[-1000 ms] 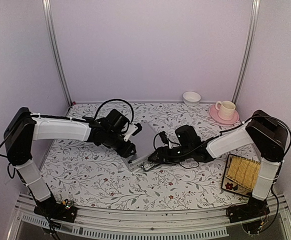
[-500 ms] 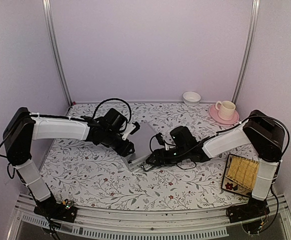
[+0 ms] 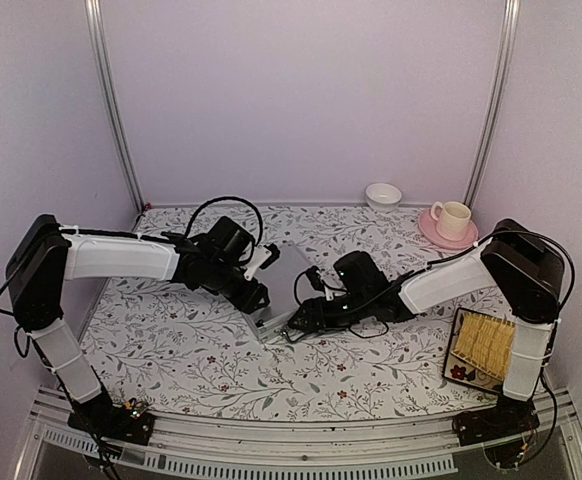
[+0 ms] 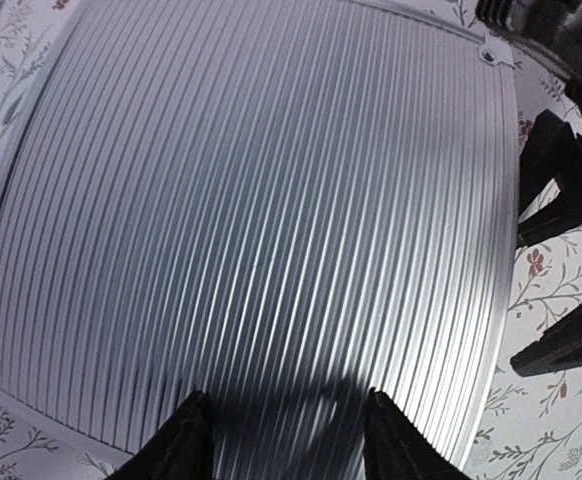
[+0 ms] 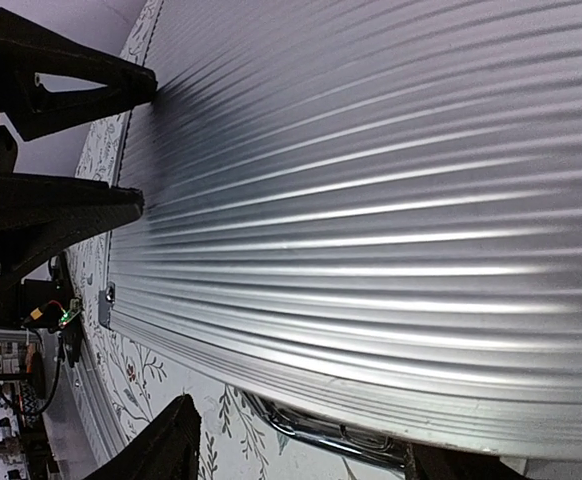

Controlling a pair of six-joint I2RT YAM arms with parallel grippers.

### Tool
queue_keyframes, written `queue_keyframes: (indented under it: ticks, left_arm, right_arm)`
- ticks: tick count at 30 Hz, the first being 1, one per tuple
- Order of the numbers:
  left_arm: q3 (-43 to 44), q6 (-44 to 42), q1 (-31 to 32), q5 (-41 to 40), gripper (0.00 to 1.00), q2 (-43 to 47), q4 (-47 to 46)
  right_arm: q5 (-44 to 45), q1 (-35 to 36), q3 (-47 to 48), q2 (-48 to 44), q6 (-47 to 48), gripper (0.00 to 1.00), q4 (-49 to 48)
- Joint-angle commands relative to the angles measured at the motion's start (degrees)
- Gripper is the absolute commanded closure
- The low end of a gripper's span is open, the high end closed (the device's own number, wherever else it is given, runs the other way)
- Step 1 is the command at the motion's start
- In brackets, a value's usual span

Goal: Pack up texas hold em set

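1. Back wall (image 3: 301, 90) is plain pale lilac and fills the top half of the overhead view.
2. Left wall (image 3: 21, 120) and right wall (image 3: 571, 110) are the same colour, closing in at the frame edges.
3. A silver left post (image 3: 111, 100) and right post (image 3: 493, 100) run up the back corners, leaning outward a bit.
4. The table (image 3: 201, 370) is covered in a white print with grey leafy vines and tiny red flowers.
5. A ribbed metal rail (image 3: 271, 445) runs along the bottom of the frame.
6. Light is soft and even, shadows pretty faint.
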State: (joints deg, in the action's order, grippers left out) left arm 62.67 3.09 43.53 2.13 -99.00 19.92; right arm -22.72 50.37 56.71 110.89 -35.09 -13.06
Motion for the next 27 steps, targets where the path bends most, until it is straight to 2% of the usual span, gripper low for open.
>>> queue_keyframes:
  ticks: [1, 9, 27]
  left_arm:
    - [-1.8, 0.7, -0.3, 0.6, 0.48, -0.2, 4.5]
    - [-1.7, 0.5, 0.0, 0.3, 0.48, -0.4, 4.6]
    - [-1.4, 0.3, 0.6, -0.7, 0.48, -0.8, 5.0]
  right_arm:
    - [-1.3, 0.5, 1.4, -1.2, -0.6, 0.31, 0.7]
    - [-5.7, 0.2, 3.3, -2.7, -5.3, 0.32, -2.5]
    - [-6.4, -0.4, 2.3, -4.2, -8.2, 0.32, -4.0]
